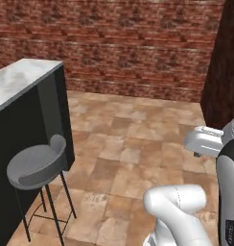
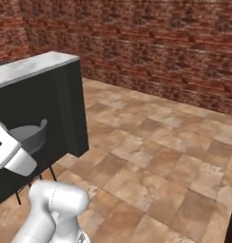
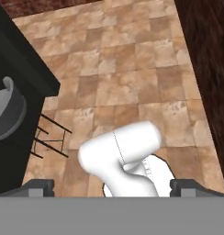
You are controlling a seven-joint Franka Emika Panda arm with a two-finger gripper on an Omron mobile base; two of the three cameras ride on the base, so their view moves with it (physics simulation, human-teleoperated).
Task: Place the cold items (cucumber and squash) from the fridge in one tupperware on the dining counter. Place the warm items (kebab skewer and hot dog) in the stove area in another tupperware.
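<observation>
Gripper (image 3: pixel 112 186): jaws stood fully apart, holding nothing, above the tiled floor (image 3: pixel 132 69).
Counter (image 1: pixel 18 81): black-sided with a grey marbled top, at left.
Stool (image 1: pixel 35 166): grey seat on thin black legs, just beside the counter.
Background: red brick wall (image 2: pixel 151 42).
Task items: cannot tell where they were.

A black counter block with a pale grey marbled top (image 1: pixel 20 81) stands at nine o'clock in the left base view. A grey round-seated stool with a low curved backrest and thin black metal legs (image 1: pixel 36 166) stands just beside its dark side, toward seven o'clock. A red-brown brick wall (image 1: pixel 138 43) runs across twelve o'clock. Tan and brown stone floor tiles (image 1: pixel 133 144) spread from the centre toward five o'clock.
</observation>
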